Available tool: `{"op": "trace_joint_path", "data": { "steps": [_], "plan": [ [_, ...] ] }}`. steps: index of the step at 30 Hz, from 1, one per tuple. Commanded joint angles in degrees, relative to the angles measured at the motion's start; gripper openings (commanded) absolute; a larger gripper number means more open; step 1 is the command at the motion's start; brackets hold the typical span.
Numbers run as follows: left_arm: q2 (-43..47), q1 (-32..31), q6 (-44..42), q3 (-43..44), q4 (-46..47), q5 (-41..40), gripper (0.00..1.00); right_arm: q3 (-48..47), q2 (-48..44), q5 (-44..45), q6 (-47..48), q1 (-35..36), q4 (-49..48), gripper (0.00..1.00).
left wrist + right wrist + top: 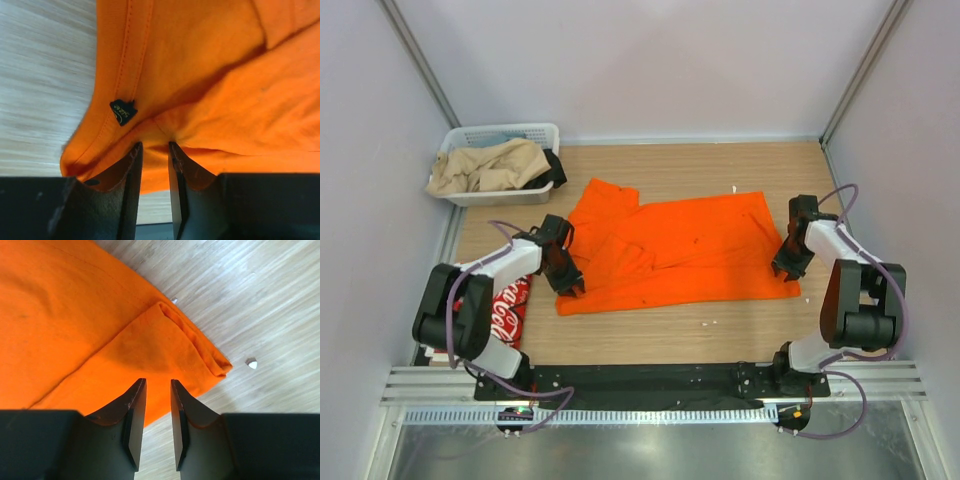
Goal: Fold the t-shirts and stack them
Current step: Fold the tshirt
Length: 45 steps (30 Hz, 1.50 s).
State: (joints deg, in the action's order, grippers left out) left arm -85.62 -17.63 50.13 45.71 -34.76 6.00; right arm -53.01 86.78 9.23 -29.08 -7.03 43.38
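Note:
The orange t-shirt (pixel 690 250) lies spread across the middle of the table, partly folded over itself. My left gripper (pixel 567 280) is at its near left corner. In the left wrist view the jaws (pixel 154 145) stand a little open, with a raised fold of orange cloth (pixel 225 90) between the tips. My right gripper (pixel 786 268) is at the near right corner. Its jaws (pixel 157 381) are a little open over the flat doubled corner of the shirt (pixel 65 315). The red t-shirt (pixel 510 310) with white script lies folded at the left edge, partly under my left arm.
A white slatted basket (pixel 490 198) holding beige and dark cloth stands at the back left. A black label (pixel 123 111) sits on the orange hem. Small white scraps (pixel 251 362) lie on the wood by the right corner. Walls close in both sides.

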Motion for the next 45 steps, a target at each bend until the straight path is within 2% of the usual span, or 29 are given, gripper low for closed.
{"op": "trace_joint_path", "data": {
  "steps": [1,5,8,10,13,15,16,19,25,29,30,32,36,41,45],
  "plan": [
    [-5.3,0.0,-3.0,3.1,2.6,-4.1,0.29,1.0,2.7,-0.2,-0.3,-0.1,-3.6,0.32],
    [-12.2,1.4,-6.6,7.9,1.5,-5.6,0.29,2.3,5.7,1.2,1.2,-0.1,-5.1,0.33],
    [-14.6,1.5,-10.1,11.3,0.8,-8.3,0.30,1.3,7.6,4.5,3.2,-0.1,-4.4,0.36],
    [-14.5,1.5,-11.5,13.5,-0.3,-9.1,0.30,1.0,7.1,3.2,3.2,-0.1,-3.7,0.39],
    [-10.7,1.4,-11.9,14.0,-3.5,-10.9,0.33,0.4,3.6,2.3,2.4,0.0,-0.9,0.49],
    [-6.0,1.4,-11.5,13.4,-6.1,-13.0,0.42,-0.4,0.9,1.5,1.6,0.0,0.7,0.55],
    [-4.4,1.5,-11.5,12.8,-6.9,-13.6,0.50,-0.6,-0.7,1.3,1.2,0.0,2.3,0.57],
    [1.7,1.4,-10.5,11.2,-9.8,-13.6,0.53,-0.4,-5.0,1.5,0.2,-0.3,5.0,0.61],
    [8.0,1.5,-6.1,5.0,-9.3,-7.9,0.50,5.1,-8.8,-2.8,-2.8,-4.4,4.0,0.59],
    [7.3,3.3,-6.3,2.1,-6.1,-6.4,0.49,8.3,-8.6,-4.1,-3.5,-6.5,1.3,0.50],
    [7.1,4.3,-6.4,0.9,-5.2,-1.7,0.51,8.4,-8.0,-4.3,-3.0,-6.9,0.4,0.50],
    [7.9,6.9,-6.1,-1.1,-1.8,1.0,0.57,8.3,-6.9,-4.8,-2.7,-7.5,-0.6,0.50],
    [8.4,7.8,-6.6,-1.9,-0.9,1.1,0.59,8.8,-6.2,-4.7,-2.8,-8.1,-1.8,0.49],
    [5.6,9.1,-7.3,-1.9,-1.2,1.0,0.57,10.4,-5.7,-4.6,-3.2,-9.2,-3.1,0.47],
    [3.8,9.6,-7.3,-2.4,-0.7,1.1,0.48,11.4,-4.8,-4.2,-3.2,-9.8,-3.8,0.46]
  ]
}}
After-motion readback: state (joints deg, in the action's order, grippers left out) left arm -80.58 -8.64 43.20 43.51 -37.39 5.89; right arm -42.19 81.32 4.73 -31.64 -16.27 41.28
